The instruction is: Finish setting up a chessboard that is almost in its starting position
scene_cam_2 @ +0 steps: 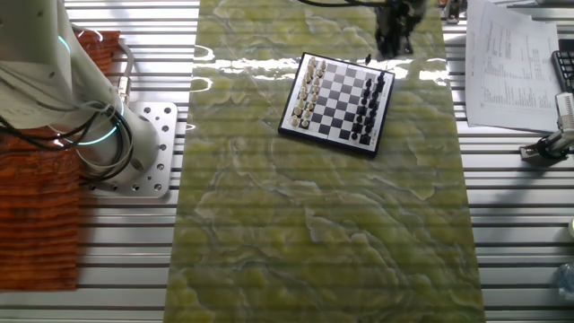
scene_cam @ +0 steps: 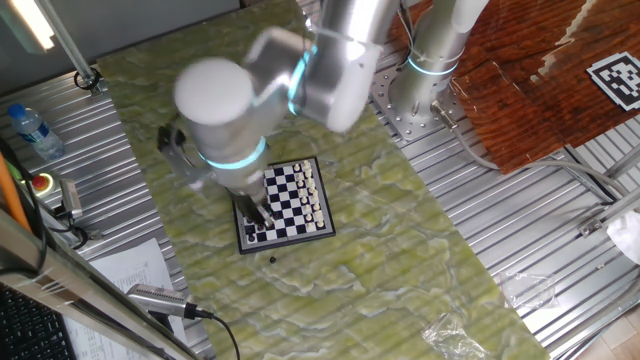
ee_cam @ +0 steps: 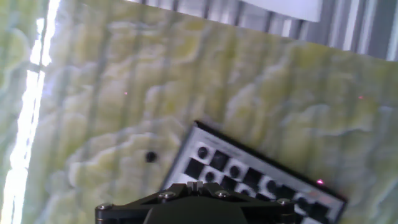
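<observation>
- One small square chessboard (scene_cam: 285, 205) of black and white checks with a dark frame lies flat on the green marbled mat (scene_cam: 380, 270), turned slightly askew to the mat's edges; in the other fixed view it sits toward the far part of the mat (scene_cam_2: 314, 224).
- White pieces line one side of the board and black pieces (scene_cam_2: 368, 103) the opposite side.
- One small black piece (scene_cam: 272, 259) lies alone on the mat just outside the board's frame; the hand view shows it near the board's corner (ee_cam: 150, 157).
- The two-finger gripper (scene_cam: 258, 215) hangs above the board's black-piece side; I cannot tell how wide its fingers stand.
- Wide bare mat spreads on the near and right sides of the board.
- Ribbed metal tabletop (scene_cam_2: 511, 233) borders the mat, carrying white paper sheets (scene_cam_2: 507, 63).
</observation>
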`<state>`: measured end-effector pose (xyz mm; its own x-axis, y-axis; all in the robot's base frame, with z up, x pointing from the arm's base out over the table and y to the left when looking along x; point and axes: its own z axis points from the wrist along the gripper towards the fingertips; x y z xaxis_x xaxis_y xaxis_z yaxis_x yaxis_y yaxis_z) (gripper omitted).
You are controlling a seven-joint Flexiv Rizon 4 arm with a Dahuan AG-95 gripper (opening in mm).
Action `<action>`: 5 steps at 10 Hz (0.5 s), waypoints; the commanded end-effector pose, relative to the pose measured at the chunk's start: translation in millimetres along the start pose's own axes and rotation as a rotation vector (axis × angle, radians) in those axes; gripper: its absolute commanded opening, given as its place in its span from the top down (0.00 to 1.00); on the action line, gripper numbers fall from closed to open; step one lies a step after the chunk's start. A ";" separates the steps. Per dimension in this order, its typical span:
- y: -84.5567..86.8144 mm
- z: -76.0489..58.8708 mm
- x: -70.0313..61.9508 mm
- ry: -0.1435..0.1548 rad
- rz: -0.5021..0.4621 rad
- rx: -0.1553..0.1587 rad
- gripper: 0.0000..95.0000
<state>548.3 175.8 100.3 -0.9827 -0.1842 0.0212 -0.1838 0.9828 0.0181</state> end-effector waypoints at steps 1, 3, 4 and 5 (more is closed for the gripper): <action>-1.1 -2.0 1.6 0.000 0.038 0.017 1.00; -1.1 -2.0 1.6 0.006 -0.055 0.004 1.00; -1.1 -2.0 1.6 0.004 -0.079 -0.007 1.00; -1.3 0.2 1.5 0.002 -0.089 -0.018 0.80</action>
<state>546.6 177.4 99.0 -0.9898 -0.1408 0.0235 -0.1410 0.9900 -0.0045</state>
